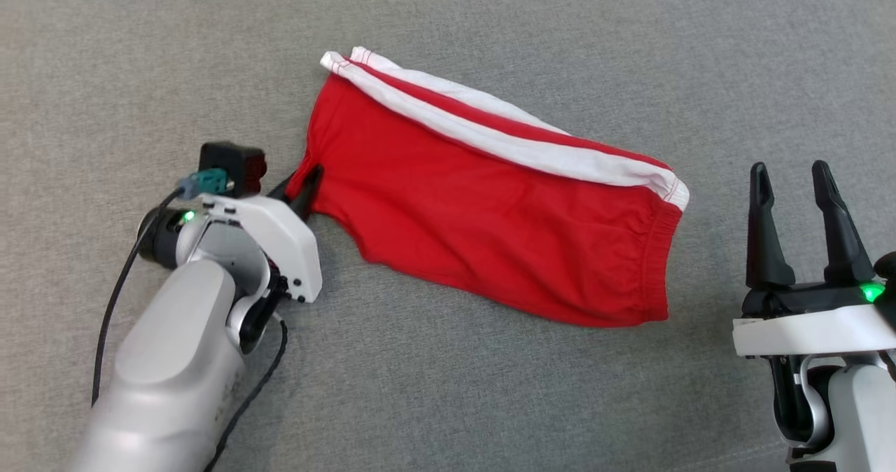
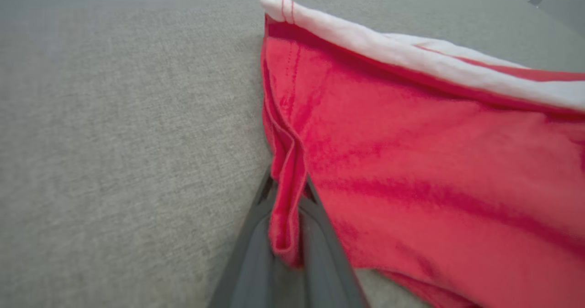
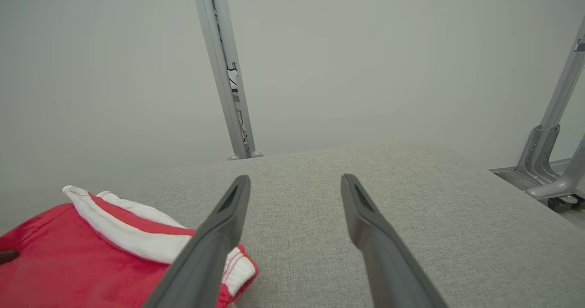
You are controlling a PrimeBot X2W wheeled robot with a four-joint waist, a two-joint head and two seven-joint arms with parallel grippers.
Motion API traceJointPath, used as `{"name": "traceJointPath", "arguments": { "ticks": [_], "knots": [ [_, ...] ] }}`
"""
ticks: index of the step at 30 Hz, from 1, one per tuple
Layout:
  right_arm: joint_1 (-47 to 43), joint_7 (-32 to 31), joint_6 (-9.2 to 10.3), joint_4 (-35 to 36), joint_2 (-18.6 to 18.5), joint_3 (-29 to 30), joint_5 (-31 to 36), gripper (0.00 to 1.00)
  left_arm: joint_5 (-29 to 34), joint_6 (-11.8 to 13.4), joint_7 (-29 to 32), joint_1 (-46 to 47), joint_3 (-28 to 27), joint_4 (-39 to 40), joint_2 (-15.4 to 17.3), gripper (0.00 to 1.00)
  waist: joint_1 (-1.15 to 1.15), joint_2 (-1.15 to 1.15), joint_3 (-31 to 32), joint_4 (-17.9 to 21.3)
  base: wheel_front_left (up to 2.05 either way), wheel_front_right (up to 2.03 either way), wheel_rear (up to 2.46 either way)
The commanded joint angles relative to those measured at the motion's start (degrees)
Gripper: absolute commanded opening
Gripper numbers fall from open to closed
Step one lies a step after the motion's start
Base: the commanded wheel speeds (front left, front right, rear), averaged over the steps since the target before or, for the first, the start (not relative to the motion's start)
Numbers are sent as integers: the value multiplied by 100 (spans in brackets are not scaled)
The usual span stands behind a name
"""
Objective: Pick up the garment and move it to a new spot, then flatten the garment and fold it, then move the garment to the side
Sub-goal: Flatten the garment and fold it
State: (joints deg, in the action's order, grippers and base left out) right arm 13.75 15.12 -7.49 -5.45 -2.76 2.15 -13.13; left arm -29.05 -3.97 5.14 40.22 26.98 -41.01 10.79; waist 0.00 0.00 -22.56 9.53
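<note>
Left gripper clamped on the garment's corner, right gripper wide and empty.

You have the garment (image 1: 490,206), a pair of red shorts with white stripes, lying flat across the middle of the grey fabric surface (image 1: 490,402). Its striped edge is on the far side and its gathered waistband points toward your right. Your left gripper (image 1: 308,181) has both dark fingers closed on a fold of red hem at the garment's left corner, with the cloth pinched between them. Your right gripper (image 1: 789,178) sits near the waistband end without touching it. Its fingers are spread with nothing between them and point away from you over bare fabric.
</note>
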Motion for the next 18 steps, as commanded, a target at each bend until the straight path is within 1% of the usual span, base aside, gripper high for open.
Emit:
{"name": "traceJointPath", "arguments": {
  "ticks": [1,3,10,15,17,18],
  "knots": [
    [-26,4,0,-1,-28,31,-17,100,-79,80,-14,-220,-53,-59,100,0,0,0,38,-46,0,0,0],
    [-77,4,0,-26,-28,49,-39,100,-160,171,-220,-570,-134,157,107,0,0,0,124,-166,0,0,0],
    [-245,3,0,-146,-29,94,118,100,-454,515,-641,-1737,-410,1058,159,0,0,0,391,-584,0,0,0],
    [-350,3,0,-209,-31,165,247,100,-586,749,-743,-2483,-495,1778,159,0,0,0,556,-815,0,0,0],
    [-372,3,0,-243,-30,178,308,100,-664,787,-681,-2669,-473,1965,113,0,0,0,599,-873,0,0,0],
    [-367,3,0,-241,-30,170,323,100,-741,790,-665,-2732,-496,2053,68,46,0,0,616,-889,0,0,0]
  ]
}}
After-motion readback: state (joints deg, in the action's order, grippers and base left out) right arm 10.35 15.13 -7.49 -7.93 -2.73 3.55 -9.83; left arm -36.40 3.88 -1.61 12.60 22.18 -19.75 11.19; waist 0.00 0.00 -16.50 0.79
